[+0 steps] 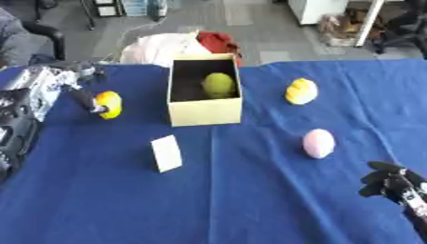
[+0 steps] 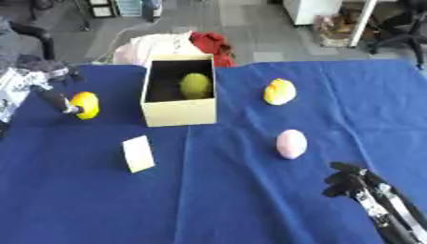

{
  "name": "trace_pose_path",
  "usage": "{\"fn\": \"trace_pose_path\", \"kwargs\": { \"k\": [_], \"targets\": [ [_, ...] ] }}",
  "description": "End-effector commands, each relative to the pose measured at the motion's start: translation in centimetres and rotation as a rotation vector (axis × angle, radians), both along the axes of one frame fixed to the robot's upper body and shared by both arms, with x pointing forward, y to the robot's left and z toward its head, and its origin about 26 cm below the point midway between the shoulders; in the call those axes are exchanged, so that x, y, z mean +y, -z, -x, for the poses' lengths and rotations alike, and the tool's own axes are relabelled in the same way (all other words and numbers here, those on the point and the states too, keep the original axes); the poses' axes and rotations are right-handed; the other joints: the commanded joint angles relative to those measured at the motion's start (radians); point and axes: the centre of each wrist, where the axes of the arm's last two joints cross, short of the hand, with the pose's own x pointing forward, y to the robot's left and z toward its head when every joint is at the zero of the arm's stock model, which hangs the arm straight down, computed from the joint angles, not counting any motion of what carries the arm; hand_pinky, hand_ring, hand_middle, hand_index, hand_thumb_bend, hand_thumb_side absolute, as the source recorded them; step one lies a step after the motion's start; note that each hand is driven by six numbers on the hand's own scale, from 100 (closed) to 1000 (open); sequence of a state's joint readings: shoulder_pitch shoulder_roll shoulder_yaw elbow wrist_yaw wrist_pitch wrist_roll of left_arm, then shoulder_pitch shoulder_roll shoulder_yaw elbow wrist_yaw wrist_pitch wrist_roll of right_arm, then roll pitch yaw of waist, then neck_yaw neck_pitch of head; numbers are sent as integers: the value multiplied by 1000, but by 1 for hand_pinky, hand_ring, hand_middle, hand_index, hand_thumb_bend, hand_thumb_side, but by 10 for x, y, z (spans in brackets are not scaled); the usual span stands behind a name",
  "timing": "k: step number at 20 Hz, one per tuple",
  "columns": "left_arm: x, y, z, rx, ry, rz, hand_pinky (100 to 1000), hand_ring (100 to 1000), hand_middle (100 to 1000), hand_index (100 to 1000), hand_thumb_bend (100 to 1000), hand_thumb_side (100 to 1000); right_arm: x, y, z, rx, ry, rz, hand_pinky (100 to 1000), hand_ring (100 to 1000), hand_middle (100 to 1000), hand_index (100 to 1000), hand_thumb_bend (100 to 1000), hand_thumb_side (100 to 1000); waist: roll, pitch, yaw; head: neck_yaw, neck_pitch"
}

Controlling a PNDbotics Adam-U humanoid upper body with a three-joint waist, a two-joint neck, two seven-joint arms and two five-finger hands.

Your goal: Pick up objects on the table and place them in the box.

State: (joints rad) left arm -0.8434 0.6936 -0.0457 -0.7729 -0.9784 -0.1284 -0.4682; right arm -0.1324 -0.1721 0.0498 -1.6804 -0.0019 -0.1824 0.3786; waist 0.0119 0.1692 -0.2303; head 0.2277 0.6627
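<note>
- My left hand [image 1: 83, 97] reaches in from the left edge, its dark fingers against the near side of the yellow-and-orange egg-shaped toy [image 1: 109, 104]; I cannot tell whether they have closed round it.
- I judge the step in hand to be the grasp of that toy. The next move calls for a settled hold, a lift clear of the blue cloth-covered surface [image 1: 250, 200], then a short carry right to the open cream cardboard box [image 1: 205, 113], just beside.
- The box already holds a yellow-green rounded object [image 1: 218, 85].
- My right hand [image 2: 346, 183] idles at the lower right, fingers wide open on nothing.
- Nearest it lies the pale pink egg [image 2: 291, 143]; a yellow egg-shaped toy [image 2: 279, 91] sits farther back, right of the box.
- A white block [image 1: 167, 152] lies in front of the box.
</note>
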Motion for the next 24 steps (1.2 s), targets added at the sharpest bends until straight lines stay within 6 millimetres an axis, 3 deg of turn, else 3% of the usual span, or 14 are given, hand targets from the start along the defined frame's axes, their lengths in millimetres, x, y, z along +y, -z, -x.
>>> {"fn": "trace_pose_path", "kwargs": {
  "k": [1, 6, 9, 13, 18, 24],
  "targets": [
    [6, -10, 2, 2, -10, -13, 795, 713, 726, 846, 478, 220, -3, -9, -1, -31, 4, 7, 658, 602, 628, 837, 100, 779, 10, -18, 4, 2, -10],
    [6, 3, 3, 34, -12, -4, 756, 660, 670, 803, 462, 180, -3, -9, -1, -30, 6, 7, 658, 602, 628, 837, 100, 784, 9, -16, 5, 0, -10],
    [4, 6, 3, -4, -9, -28, 714, 601, 606, 757, 462, 100, -3, -8, -1, -27, 9, 8, 658, 602, 628, 837, 100, 791, 9, -15, 5, 1, -10],
    [2, 7, 3, -125, 2, -84, 628, 493, 490, 664, 472, 100, -3, -8, -1, -26, 8, 7, 658, 602, 628, 837, 100, 793, 10, -15, 6, 2, -9],
    [0, 5, 4, -344, 10, -152, 537, 378, 363, 511, 384, 100, -3, -8, -1, -26, 9, 7, 657, 602, 628, 837, 100, 794, 11, -15, 6, 2, -7],
    [1, 3, 6, -468, 31, -147, 519, 336, 310, 444, 369, 100, -2, -8, -2, -25, 9, 7, 657, 602, 628, 837, 100, 793, 13, -15, 7, 1, -5]
  ]
}}
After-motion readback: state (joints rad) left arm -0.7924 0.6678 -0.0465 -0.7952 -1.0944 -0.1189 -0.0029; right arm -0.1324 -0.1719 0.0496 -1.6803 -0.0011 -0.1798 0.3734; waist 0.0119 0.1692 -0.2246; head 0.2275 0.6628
